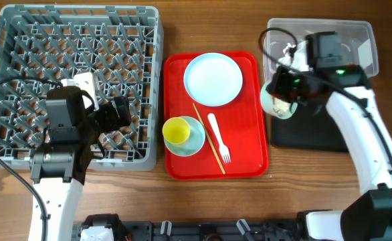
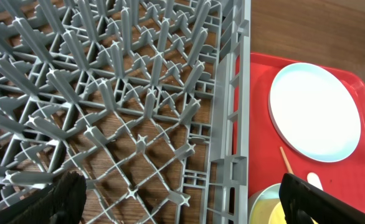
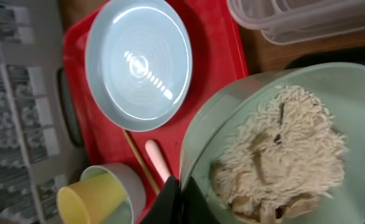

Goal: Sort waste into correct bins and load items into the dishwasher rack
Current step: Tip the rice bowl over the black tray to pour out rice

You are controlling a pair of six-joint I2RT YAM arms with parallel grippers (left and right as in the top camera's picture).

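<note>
My right gripper [image 1: 284, 92] [image 3: 181, 186] is shut on the rim of a pale blue bowl [image 1: 278, 106] [image 3: 332, 81]. The bowl holds whitish rice leftovers [image 3: 276, 146] and hangs tilted over the left edge of the black tray [image 1: 313, 130], just in front of the clear tub [image 1: 330, 37] [image 3: 294, 18]. My left gripper [image 1: 124, 117] [image 2: 182, 205] is open and empty over the right front part of the grey rack [image 1: 22, 40] [image 2: 139, 93]. The plate [image 1: 213, 79], the second bowl [image 1: 194, 142] with the yellow cup [image 1: 176, 130], the fork [image 1: 219, 138] and the chopstick [image 1: 209, 137] lie on the red tray. The wrapper and the scrap are out of view.
The red serving tray [image 1: 253, 150] lies between the rack and the bins. In the right wrist view it shows the plate [image 3: 139, 62], the cup [image 3: 89, 199] and the fork [image 3: 157, 158]. In the left wrist view the plate [image 2: 313, 112] lies beyond the rack wall [image 2: 232, 124].
</note>
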